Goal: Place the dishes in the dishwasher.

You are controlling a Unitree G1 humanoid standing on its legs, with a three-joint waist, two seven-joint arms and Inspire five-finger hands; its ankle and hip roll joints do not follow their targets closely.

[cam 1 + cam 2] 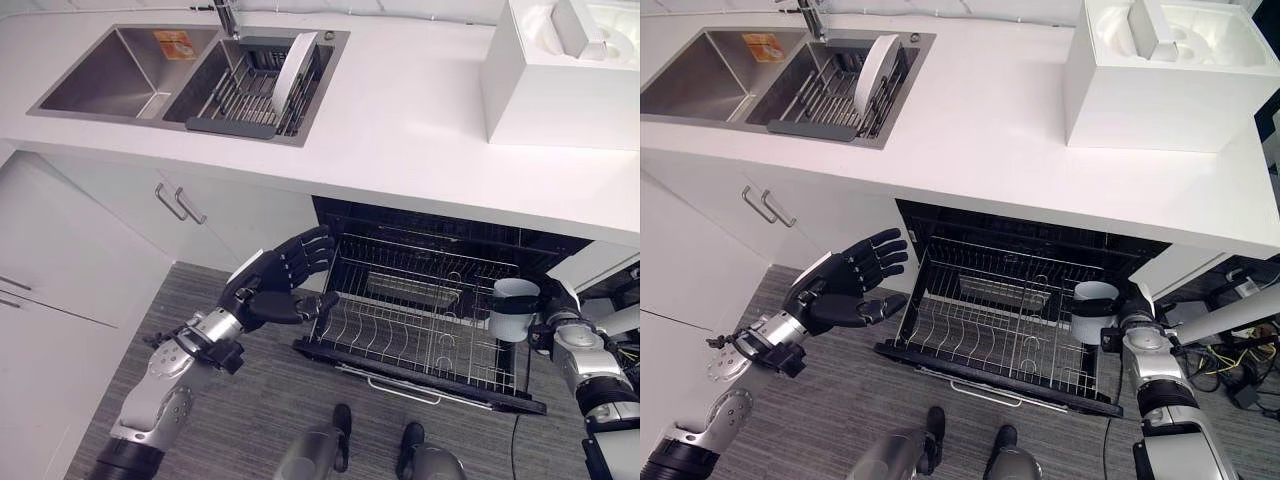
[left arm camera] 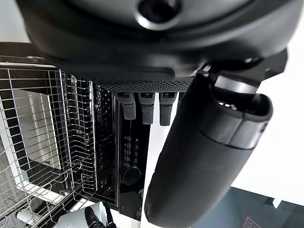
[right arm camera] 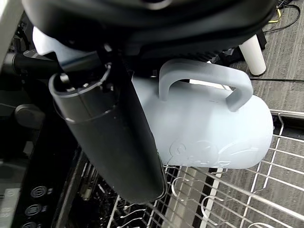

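Note:
The dishwasher's lower wire rack [image 1: 400,345] is pulled out below the counter and holds no dishes that I can see. My right hand [image 1: 553,303] is at the rack's right end, shut on a pale mug [image 1: 514,310] held upright just above the wires. In the right wrist view the mug [image 3: 209,128] shows its handle, with my thumb [image 3: 109,137] across its side. My left hand [image 1: 282,278] hovers open at the rack's left corner, holding nothing; its fingers [image 2: 145,107] are straight. A white plate [image 1: 295,68] stands on edge in the sink's drying rack [image 1: 235,100].
The white counter [image 1: 400,140] overhangs the open dishwasher. A double steel sink [image 1: 110,75] lies at the back left. A white appliance [image 1: 560,80] stands on the counter at the right. Cabinet doors with bar handles [image 1: 180,205] are to the left.

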